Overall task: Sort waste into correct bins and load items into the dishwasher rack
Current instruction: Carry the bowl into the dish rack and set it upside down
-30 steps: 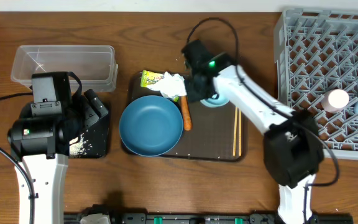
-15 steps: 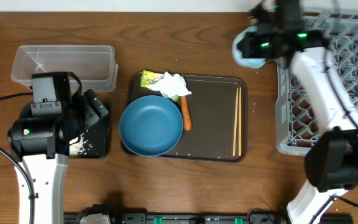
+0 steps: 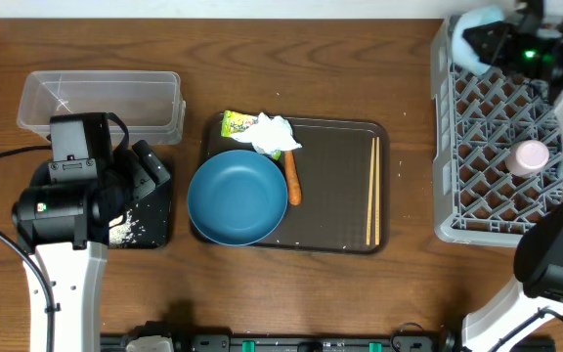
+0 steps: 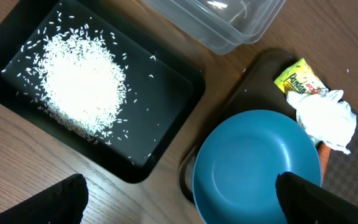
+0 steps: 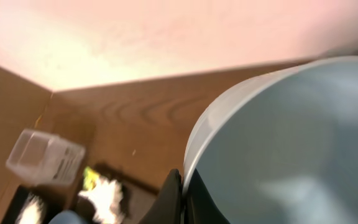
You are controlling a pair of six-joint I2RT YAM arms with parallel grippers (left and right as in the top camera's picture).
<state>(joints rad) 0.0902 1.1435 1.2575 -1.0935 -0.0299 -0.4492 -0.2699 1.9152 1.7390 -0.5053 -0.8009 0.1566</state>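
Observation:
My right gripper is shut on the rim of the light blue bowl and holds it tilted above the far left corner of the grey dishwasher rack. The right wrist view shows its fingers pinching the bowl rim. A light pink cup stands in the rack. The dark blue plate, carrot, tissue, yellow-green wrapper and chopsticks lie on the brown tray. My left gripper is open and empty, near the black tray of rice.
The clear tub stands at the far left, behind the black tray, which my left arm mostly covers in the overhead view. The tub also shows in the left wrist view. The rack fills the right side of the table.
My right gripper has lifted the bowl off the brown tray and carried it up and right, to above the rack's far left corner. The left arm has not moved.

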